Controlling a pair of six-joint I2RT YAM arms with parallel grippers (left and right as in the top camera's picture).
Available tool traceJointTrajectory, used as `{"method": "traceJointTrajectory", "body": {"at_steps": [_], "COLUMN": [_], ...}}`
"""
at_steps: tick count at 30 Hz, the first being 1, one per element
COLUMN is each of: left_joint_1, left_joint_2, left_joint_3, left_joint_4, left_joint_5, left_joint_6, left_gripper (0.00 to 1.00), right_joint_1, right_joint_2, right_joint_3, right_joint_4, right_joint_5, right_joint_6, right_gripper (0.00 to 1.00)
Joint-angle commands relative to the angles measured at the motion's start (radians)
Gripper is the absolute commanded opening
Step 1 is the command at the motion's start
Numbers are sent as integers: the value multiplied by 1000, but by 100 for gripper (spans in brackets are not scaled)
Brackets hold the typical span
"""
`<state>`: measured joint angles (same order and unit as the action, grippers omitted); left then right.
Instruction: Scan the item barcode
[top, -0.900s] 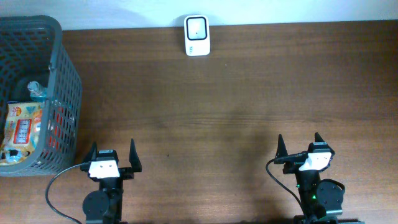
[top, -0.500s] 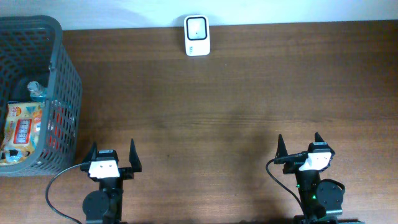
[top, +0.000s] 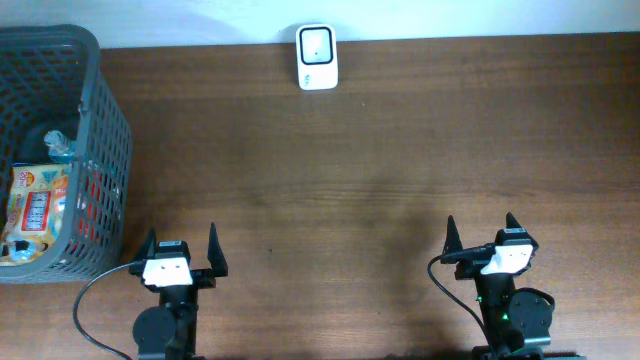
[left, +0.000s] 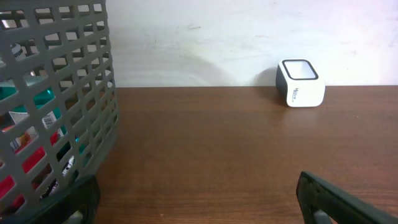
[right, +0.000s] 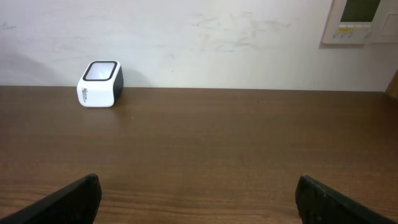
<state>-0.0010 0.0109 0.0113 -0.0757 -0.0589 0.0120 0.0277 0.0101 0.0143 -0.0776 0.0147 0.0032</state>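
Overhead: dark wooden table (top: 380, 150), with a white wall (top: 480, 18) along its far edge. The scanner (top: 318, 57) stands against that wall, window up, long axis running near to far. The basket (top: 103, 120) sits at the left edge. The packet (top: 38, 205) lies inside it, printed face up, long axis near to far; I can't make out a barcode. Left gripper (top: 181, 240) and right gripper (top: 481, 225) sit at the near edge, jaws wide apart, holding nothing.

Left wrist: basket (left: 62, 93) close on the left, scanner (left: 300, 83) far right by the wall.

Right wrist: scanner (right: 99, 84) far left, a panel (right: 360, 18) on the wall.
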Motion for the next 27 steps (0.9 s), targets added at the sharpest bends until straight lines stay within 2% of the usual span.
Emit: {"method": "traceJointTrajectory", "body": {"at_steps": [1, 3, 4, 5, 6, 7, 9, 10, 11, 12, 13, 14, 15, 16, 17, 18, 19, 20, 21, 23, 25, 26, 27], "left_joint_1": [-5, -5, -5, -5, -5, -5, -5, -5, -5, -5, -5, -5, -5, -5, -5, -5, -5, -5, -5, -5, -5, -5, -4], "left_joint_2": [-5, -5, -5, -5, -5, -5, -5, -5, -5, 1, 35, 96, 209, 298, 394, 484, 566, 629, 724, 994, 1193, 1255, 1303], "left_joint_3": [-2, -2, -2, -2, -2, -2, -2, 8, 38, 100, 224, 363, 557, 684, 804, 905, 978, 1043, 1161, 1548, 1841, 1917, 1974], "left_joint_4": [-6, -6, 30, 68, 114, 171, 423, 638, 678, 645, 521, 322, 58, -82, -183, -249, -229, -249, -346, -778, -1006, -1013, -1025], "left_joint_5": [11, 11, 61, 305, 506, 626, 675, 678, 641, 588, 573, 494, 440, 483, 624, 783, 798, 744, 659, 391, 372, 341, 232], "left_joint_6": [20, 19, 8, -76, -99, -98, -98, -97, -97, -90, -7, 8, 23, 35, 34, 35, 35, 5, -41, -41, -35, -8, -97], "left_gripper": [99, 99, 99, 99, 99, 99, 99, 99, 99, 99, 99, 99, 99, 99, 99, 99, 99, 99, 99, 99, 99, 99, 99], "right_joint_1": [-2, -2, -2, -2, -2, -2, -2, -2, -2, -2, -2, -2, -2, -2, -2, -2, -2, -2, -2, -2, -2, -2, -2], "right_joint_2": [-7, -7, -7, -7, -7, -7, -7, -7, -7, -7, -7, -7, -7, -7, -7, -7, -7, -7, -7, -7, -7, -7, -7], "right_joint_3": [-9, -9, -9, -9, -9, -9, -9, -9, -9, -9, -9, -9, -9, -9, -9, -9, -9, -9, -9, -9, -9, -9, -9], "right_joint_4": [-3, -3, -3, -3, -3, -3, -3, -3, -3, -3, -3, -3, -3, -3, -3, -3, -3, -3, -3, -3, -3, -3, -3], "right_joint_5": [1, 1, 1, 1, 1, 1, 1, 1, 1, 1, 1, 1, 1, 1, 1, 1, 1, 1, 1, 1, 1, 1, 1], "right_joint_6": [2, 2, 2, 2, 2, 2, 2, 2, 2, 2, 2, 2, 2, 2, 2, 2, 2, 2, 2, 2, 2, 2, 2], "right_gripper": [98, 99, 98, 99, 98, 98, 98, 98, 99, 98, 99, 98, 99, 99, 98, 98, 99, 98, 99, 98, 98, 98, 98]}}
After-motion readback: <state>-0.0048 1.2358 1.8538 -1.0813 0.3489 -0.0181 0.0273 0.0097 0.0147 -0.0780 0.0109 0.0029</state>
